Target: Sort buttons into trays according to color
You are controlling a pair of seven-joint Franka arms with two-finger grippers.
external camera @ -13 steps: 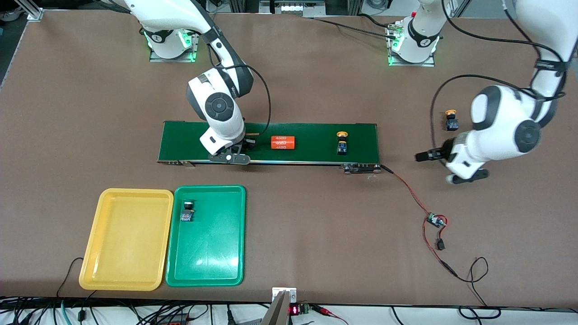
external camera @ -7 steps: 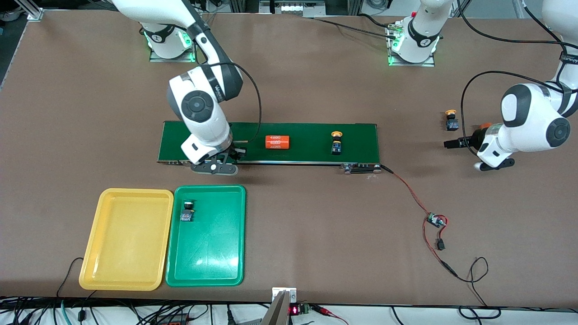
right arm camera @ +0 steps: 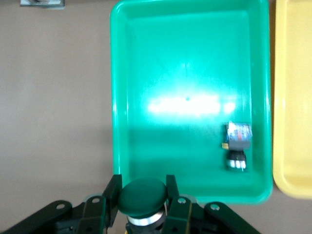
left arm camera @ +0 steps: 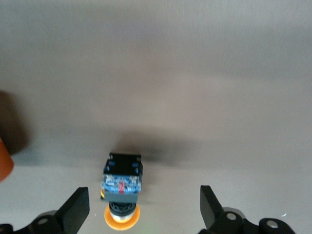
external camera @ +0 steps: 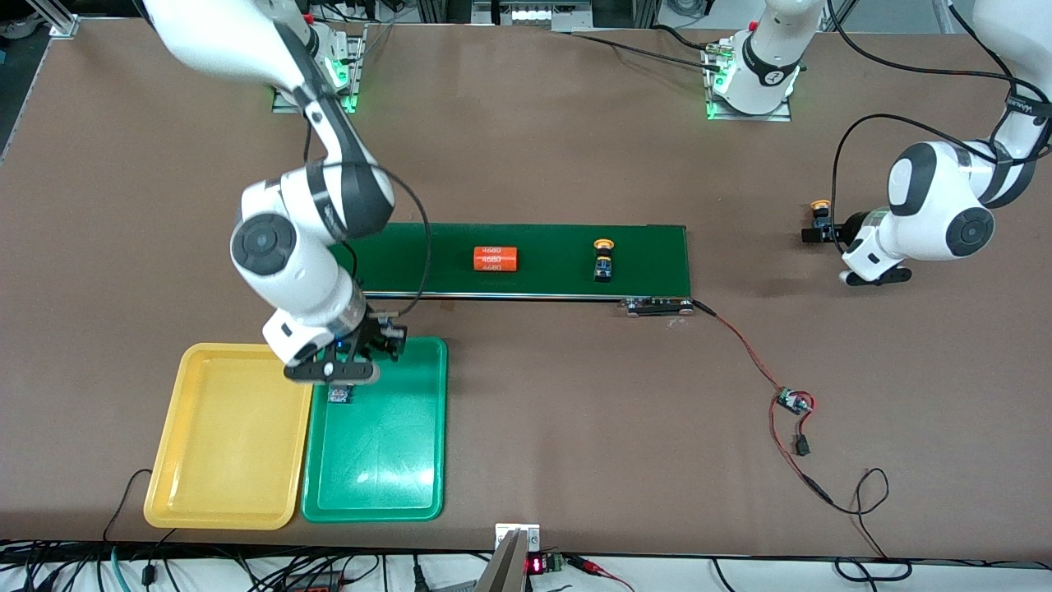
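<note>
Brown tabletop carries the long dark-green conveyor belt [external camera: 526,261], with the shallow green plastic tray [external camera: 394,460] and the shallow yellow plastic tray [external camera: 222,444] nearer the camera. Within the last second the right gripper [right arm camera: 142,207] has travelled off the belt to the green tray's rim, jaws clamped on a green-capped push-button [right arm camera: 142,196]; release over the tray follows, beside the green button already lying there [right arm camera: 237,146]. The left gripper [left arm camera: 144,207] has moved over a yellow-capped push-button [left arm camera: 122,187] on the table, which now lies between its jaws, spread wide. Another yellow-capped button [external camera: 604,261] rides the belt.
</note>
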